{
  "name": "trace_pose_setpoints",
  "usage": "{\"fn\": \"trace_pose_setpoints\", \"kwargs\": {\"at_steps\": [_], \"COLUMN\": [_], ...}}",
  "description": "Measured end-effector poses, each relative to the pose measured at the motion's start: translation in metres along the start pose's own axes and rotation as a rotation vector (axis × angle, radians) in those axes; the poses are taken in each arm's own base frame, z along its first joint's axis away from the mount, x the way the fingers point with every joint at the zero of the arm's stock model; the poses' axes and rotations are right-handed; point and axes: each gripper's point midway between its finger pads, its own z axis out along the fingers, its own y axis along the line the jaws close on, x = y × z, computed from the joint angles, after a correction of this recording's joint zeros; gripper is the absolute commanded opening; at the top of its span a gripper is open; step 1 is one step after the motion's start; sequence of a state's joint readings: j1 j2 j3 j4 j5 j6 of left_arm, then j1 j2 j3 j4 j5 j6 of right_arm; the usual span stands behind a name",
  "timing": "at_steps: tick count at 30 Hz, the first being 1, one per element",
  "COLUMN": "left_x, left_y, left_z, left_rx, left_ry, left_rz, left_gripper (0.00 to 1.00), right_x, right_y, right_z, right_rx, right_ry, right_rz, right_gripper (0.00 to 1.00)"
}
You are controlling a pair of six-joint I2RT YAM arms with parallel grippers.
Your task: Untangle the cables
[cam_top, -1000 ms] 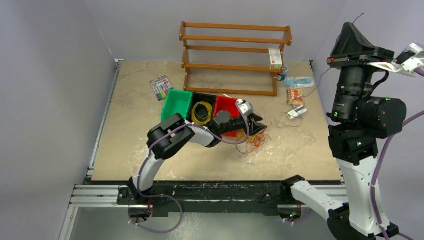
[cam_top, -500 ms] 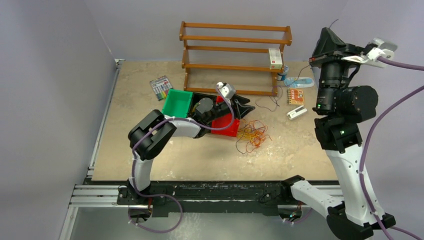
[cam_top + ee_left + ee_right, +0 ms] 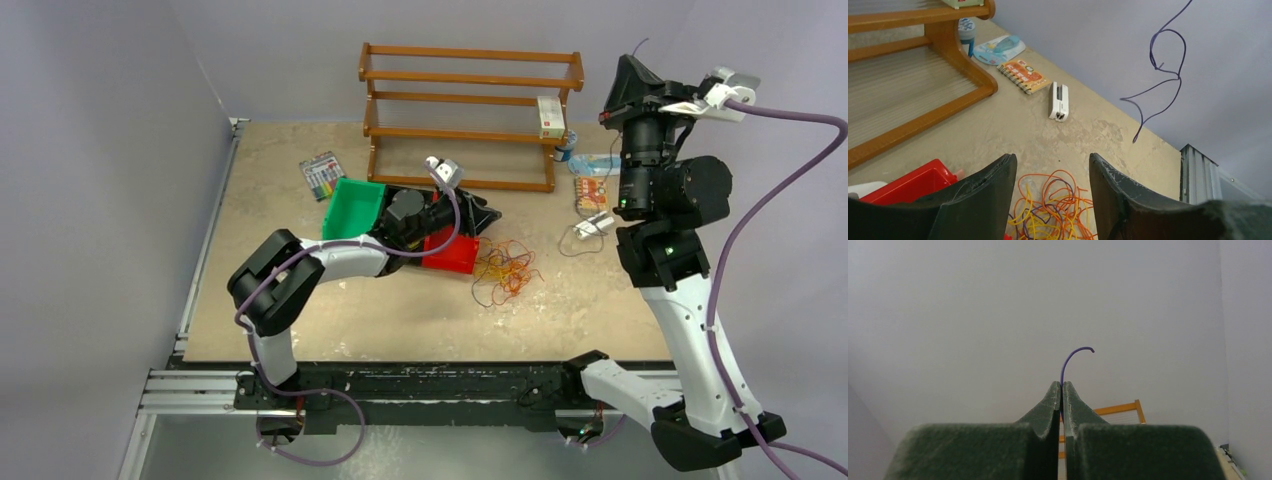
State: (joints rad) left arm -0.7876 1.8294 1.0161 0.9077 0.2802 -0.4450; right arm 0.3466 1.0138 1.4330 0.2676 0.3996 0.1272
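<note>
The cables (image 3: 505,270) lie as a tangled bunch of orange, yellow and purple loops on the table, right of the red bin (image 3: 452,252). The bunch also shows in the left wrist view (image 3: 1058,205), below and ahead of the jaws. My left gripper (image 3: 490,212) is open and empty, hovering over the bins, left of and behind the bunch; its jaws (image 3: 1050,157) stand wide apart. My right gripper (image 3: 625,75) is raised high at the right, shut on a single purple cable (image 3: 1075,352). That cable dangles free in the air (image 3: 1163,75).
A wooden rack (image 3: 470,110) stands at the back with a small box (image 3: 550,115) on it. A green bin (image 3: 355,205) sits left of my left gripper. A marker pack (image 3: 322,175), a notebook (image 3: 590,192), a white device (image 3: 592,225) and a blue package (image 3: 600,163) lie around.
My left gripper has drawn back from the bunch, up and left over the bins. My right arm has swung left, still holding the purple cable high.
</note>
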Motion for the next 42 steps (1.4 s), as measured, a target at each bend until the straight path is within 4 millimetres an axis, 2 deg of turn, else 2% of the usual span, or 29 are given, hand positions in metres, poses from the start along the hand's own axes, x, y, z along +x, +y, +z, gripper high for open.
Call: {"fn": "trace_pose_setpoints", "kwargs": {"at_steps": [4, 11, 17, 23, 28, 35, 42], "left_x": [-0.001, -0.016, -0.03, -0.022, -0.013, -0.022, -0.03], "left_y": [0.003, -0.008, -0.01, 0.018, 0.031, 0.022, 0.005], "left_z": [0.006, 0.008, 0.009, 0.011, 0.01, 0.011, 0.012], "left_rx": [-0.032, 0.014, 0.037, -0.022, -0.05, -0.01, 0.087], "left_ry": [0.042, -0.016, -0.082, -0.091, -0.075, -0.108, -0.156], "left_rz": [-0.034, -0.047, -0.038, -0.043, -0.05, -0.07, -0.11], "left_gripper": [0.55, 0.55, 0.45, 0.42, 0.48, 0.54, 0.52], "right_x": [0.0, 0.006, 0.024, 0.033, 0.033, 0.039, 0.047], "right_y": [0.001, 0.011, 0.02, 0.027, 0.029, 0.031, 0.035], "right_z": [0.0, 0.003, 0.009, 0.011, 0.011, 0.013, 0.016], "right_rx": [-0.004, -0.047, -0.082, -0.114, -0.123, -0.124, -0.139], "right_ry": [0.0, 0.012, 0.051, 0.072, 0.074, 0.086, 0.104], "right_rz": [0.012, 0.038, 0.051, 0.071, 0.083, 0.092, 0.098], "right_gripper": [0.0, 0.0, 0.0, 0.0, 0.0, 0.0, 0.0]}}
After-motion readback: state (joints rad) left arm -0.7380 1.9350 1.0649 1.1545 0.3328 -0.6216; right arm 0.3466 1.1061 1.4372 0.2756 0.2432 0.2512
